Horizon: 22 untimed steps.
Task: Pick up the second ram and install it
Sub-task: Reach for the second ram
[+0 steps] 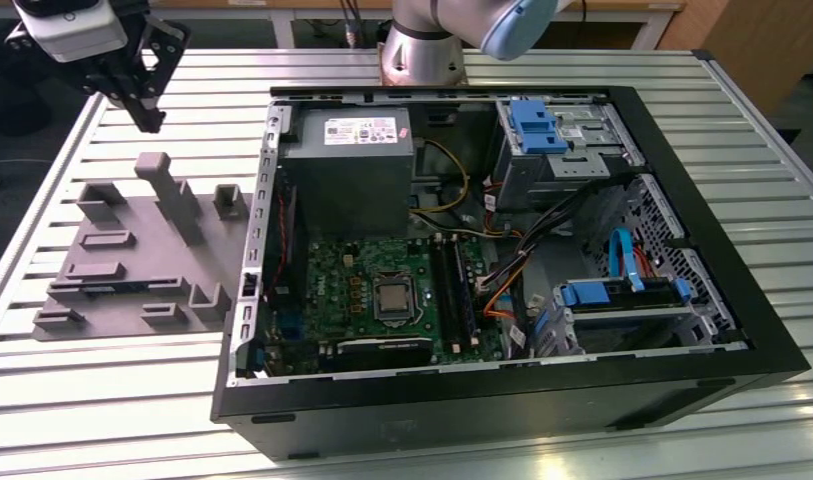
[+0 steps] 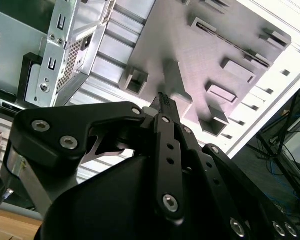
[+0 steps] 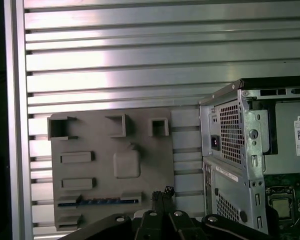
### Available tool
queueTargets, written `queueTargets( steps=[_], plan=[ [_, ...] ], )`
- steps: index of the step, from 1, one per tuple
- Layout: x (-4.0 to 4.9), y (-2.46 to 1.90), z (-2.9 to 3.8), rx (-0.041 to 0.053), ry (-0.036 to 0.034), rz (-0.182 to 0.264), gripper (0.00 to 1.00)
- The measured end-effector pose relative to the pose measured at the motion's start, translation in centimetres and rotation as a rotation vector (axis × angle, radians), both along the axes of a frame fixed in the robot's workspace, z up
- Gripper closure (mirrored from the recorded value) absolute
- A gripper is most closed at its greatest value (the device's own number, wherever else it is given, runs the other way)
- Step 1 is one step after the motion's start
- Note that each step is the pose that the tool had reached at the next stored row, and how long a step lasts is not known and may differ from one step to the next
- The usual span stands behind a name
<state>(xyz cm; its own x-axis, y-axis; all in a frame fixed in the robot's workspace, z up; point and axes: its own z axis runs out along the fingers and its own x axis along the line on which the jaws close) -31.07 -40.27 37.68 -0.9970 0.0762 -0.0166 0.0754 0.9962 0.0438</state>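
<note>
The gripper [image 2: 163,100] sits closest in both wrist views, its black fingers pinched together on nothing, above the gray tray [image 3: 150,170]. In the first wrist view the ram [image 3: 97,201] lies in a tray slot. A white printed label [image 1: 359,131] sits on the power supply [image 1: 346,185].

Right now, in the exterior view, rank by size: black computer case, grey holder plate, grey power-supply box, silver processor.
1. black computer case
2. grey holder plate
3. grey power-supply box
4. silver processor
</note>
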Motion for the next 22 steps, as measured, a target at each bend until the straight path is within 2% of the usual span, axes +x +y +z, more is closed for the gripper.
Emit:
queueTargets(
  steps=[22],
  plan=[
    [-0.82, 0.0, -0.1, 0.0, 0.0, 0.0, 0.89]
  ],
)
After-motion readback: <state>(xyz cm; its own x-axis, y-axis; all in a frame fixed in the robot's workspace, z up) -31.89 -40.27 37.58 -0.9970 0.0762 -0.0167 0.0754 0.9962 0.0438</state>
